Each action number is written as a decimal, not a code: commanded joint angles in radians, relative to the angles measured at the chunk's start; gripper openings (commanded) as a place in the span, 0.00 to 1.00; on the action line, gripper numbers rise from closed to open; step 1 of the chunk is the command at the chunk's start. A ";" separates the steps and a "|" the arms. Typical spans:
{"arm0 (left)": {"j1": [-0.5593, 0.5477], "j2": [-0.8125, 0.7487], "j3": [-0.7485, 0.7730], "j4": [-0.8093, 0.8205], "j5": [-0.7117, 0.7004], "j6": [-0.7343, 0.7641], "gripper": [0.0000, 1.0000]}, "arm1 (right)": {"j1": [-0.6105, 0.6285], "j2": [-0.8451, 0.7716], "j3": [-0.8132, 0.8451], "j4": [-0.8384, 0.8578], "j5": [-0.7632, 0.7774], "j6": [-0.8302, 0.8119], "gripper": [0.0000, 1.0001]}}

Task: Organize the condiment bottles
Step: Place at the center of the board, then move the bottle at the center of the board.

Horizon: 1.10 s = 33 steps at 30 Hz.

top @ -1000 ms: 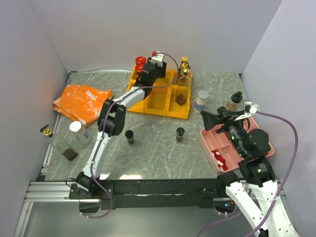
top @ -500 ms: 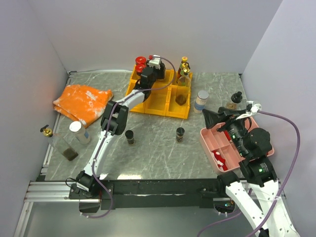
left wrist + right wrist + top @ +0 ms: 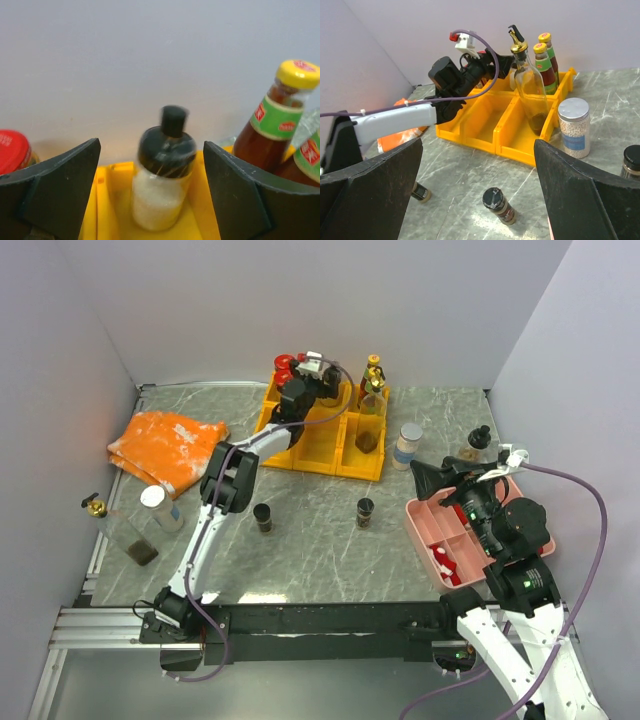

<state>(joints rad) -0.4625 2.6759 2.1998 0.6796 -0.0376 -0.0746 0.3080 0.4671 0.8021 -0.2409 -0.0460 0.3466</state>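
Observation:
My left gripper (image 3: 303, 383) (image 3: 151, 150) stands open at the back of the yellow bins (image 3: 318, 445) (image 3: 106, 200). Between its jaws a clear bottle with a black cap and white grains (image 3: 162, 175) stands in the middle bin, touching neither finger. Red-capped jars (image 3: 285, 365) (image 3: 12, 150) are to its left and yellow-capped sauce bottles (image 3: 373, 366) (image 3: 280, 120) (image 3: 545, 60) to its right. A gold-spouted glass bottle (image 3: 530, 90) stands in the right bin. Two black-capped jars (image 3: 365, 512) (image 3: 262, 517) (image 3: 499, 204) stand on the table. My right gripper (image 3: 437, 478) (image 3: 477, 145) is open and empty.
A silver-capped jar (image 3: 408, 444) (image 3: 574, 127) and a black-capped jar (image 3: 480, 437) stand right of the bins. At the left are an orange cloth (image 3: 165, 445), a silver-capped jar (image 3: 156, 506) and a standing glass bottle (image 3: 122, 530). A pink tray (image 3: 428, 520) holds red and white packets (image 3: 443, 562).
The left gripper has stayed at the back of the bins and its jaws have widened off the black-capped bottle. The right arm has barely moved.

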 commanded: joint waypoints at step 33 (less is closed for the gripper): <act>-0.126 -1.464 -0.948 -0.822 0.045 -0.312 0.96 | -0.291 0.686 0.243 -0.012 0.482 0.000 1.00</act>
<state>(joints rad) -0.5655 1.2495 1.2442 -0.0723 -0.1078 -0.3637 0.0734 1.0157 0.9836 -0.3370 0.4438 0.3706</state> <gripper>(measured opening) 0.967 0.999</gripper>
